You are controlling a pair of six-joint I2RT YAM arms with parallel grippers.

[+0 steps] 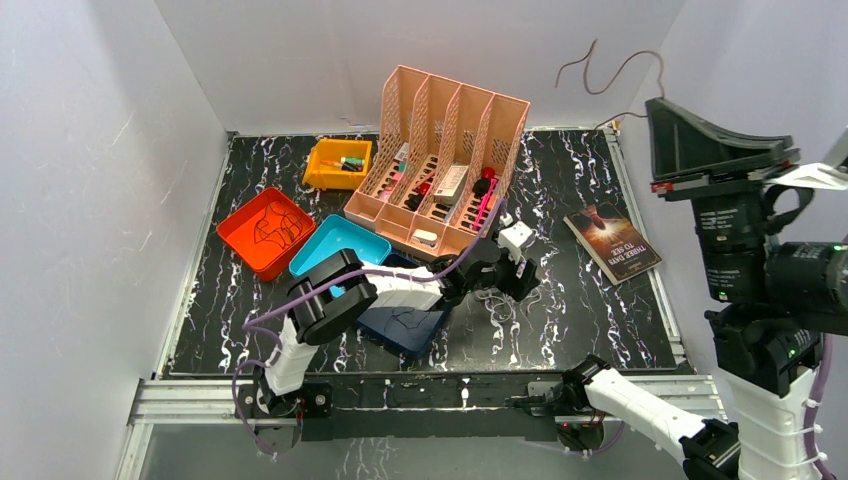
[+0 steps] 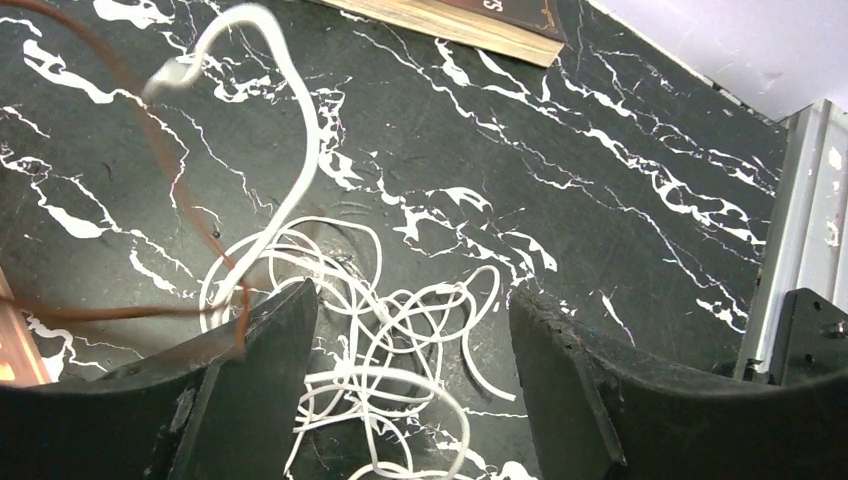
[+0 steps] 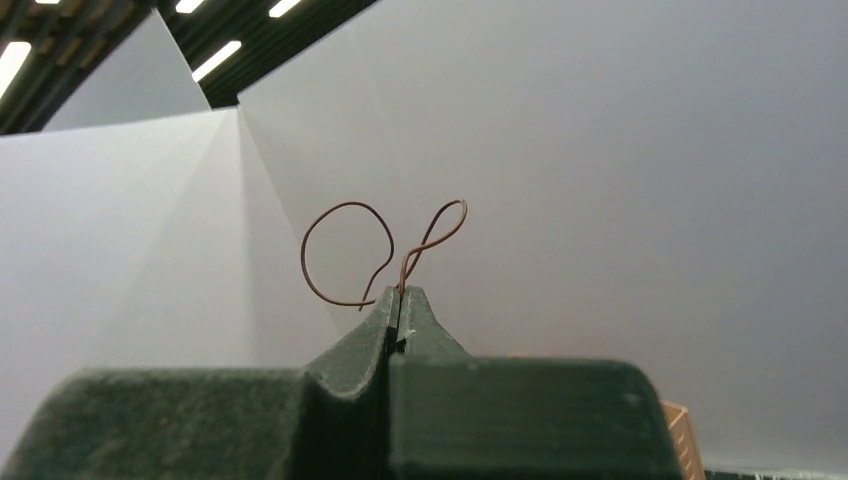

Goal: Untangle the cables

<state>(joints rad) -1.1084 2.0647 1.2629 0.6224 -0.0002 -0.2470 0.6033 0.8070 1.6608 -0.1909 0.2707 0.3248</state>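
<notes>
A tangle of thin white cables (image 2: 385, 325) lies on the black marbled table. My left gripper (image 2: 410, 300) is open, its jaws either side of the tangle just above it; in the top view it (image 1: 515, 280) is at mid-table. One white strand (image 2: 300, 120) loops up, and a brown cable (image 2: 150, 150) crosses in front of the left jaw. My right gripper (image 3: 400, 295) is shut on the brown cable (image 3: 345, 250), whose curls stand above its tips. In the top view it (image 1: 655, 110) is raised high at the right, with the brown cable (image 1: 610, 70) against the back wall.
An orange tray (image 1: 240, 240) and a dark blue tray (image 1: 420, 335) hold dark wires. A light blue tray (image 1: 335, 240), a yellow bin (image 1: 322, 175), a pink organiser (image 1: 440, 110) and a book (image 1: 612, 245) also stand on the table. Metal rails edge it (image 2: 800, 220).
</notes>
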